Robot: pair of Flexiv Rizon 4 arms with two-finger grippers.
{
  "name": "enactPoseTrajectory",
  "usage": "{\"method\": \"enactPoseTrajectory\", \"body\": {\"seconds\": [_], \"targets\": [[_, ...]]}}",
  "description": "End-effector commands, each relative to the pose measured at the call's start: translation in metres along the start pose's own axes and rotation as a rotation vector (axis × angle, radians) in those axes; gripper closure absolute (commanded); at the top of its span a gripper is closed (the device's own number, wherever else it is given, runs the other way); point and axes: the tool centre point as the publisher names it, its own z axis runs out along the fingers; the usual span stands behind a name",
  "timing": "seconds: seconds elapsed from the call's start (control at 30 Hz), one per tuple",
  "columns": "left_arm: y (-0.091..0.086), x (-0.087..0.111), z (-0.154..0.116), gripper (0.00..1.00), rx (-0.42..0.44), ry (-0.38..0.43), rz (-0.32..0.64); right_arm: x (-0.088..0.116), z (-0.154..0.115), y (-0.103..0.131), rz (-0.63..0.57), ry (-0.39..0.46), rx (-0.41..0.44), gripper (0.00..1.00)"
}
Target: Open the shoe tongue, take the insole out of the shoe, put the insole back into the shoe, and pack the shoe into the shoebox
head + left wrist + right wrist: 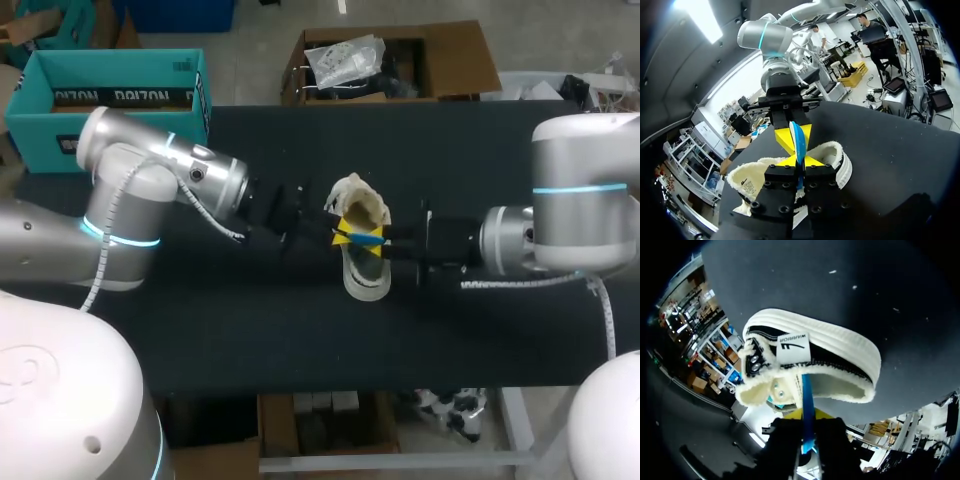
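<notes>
Stretching low over the black desk (200, 320) from its own side, the left arm (170, 180) points its wrist toward the middle. The right arm (560, 230) lies level from the opposite side, so the 2 meet tip to tip. The left fingers (790, 161) are clamped on a thin blue insole (798, 142), which stands on edge between their yellow tips. The right fingers (819, 414) pinch the same insole from the far end, also closed on it. The insole hangs just above the opening of the shoe (365, 280), a cream one with a fleecy collar and a black side panel. The shoe sits on its sole at the desk's middle, directly under both sets of tips, with its toe toward the far edge. Its fleecy tongue is folded back on the far side. An open teal shoebox (110, 95) stands by the desk's far left corner, well apart from the shoe and behind the left arm's elbow; whether it rests on the desk I cannot tell.
</notes>
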Motion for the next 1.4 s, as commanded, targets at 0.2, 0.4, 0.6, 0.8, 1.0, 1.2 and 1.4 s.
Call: {"method": "enactPoseTrajectory", "body": {"seconds": [0.2, 0.4, 0.6, 0.8, 1.0, 1.2, 1.4], "targets": [[0.018, -0.008, 0.007, 1.0, -0.025, -0.037, -0.049, 0.013, 0.012, 0.027, 0.035, -0.018, 0.018, 1.0], [0.024, -0.009, 0.008, 1.0, -0.024, -0.045, -0.071, 0.017, 0.016, 0.033, 0.065, -0.034, -0.004, 1.0], [0.014, -0.006, 0.005, 0.6, -0.006, -0.032, -0.053, 0.014, 0.015, 0.033, 0.07, -0.035, -0.006, 1.0], [0.011, -0.008, 0.007, 1.0, -0.003, -0.03, -0.032, 0.012, 0.016, 0.03, 0.069, -0.037, -0.009, 1.0], [0.01, -0.006, 0.009, 1.0, -0.005, -0.024, -0.024, 0.004, 0.01, 0.014, 0.058, -0.04, -0.033, 0.68], [0.011, -0.004, 0.007, 1.0, -0.005, -0.028, -0.027, -0.004, 0.002, -0.001, 0.031, -0.029, -0.047, 0.63], [0.011, -0.003, 0.006, 1.0, -0.004, -0.037, -0.032, -0.003, 0.002, -0.003, 0.026, -0.034, -0.056, 0.93]]}}
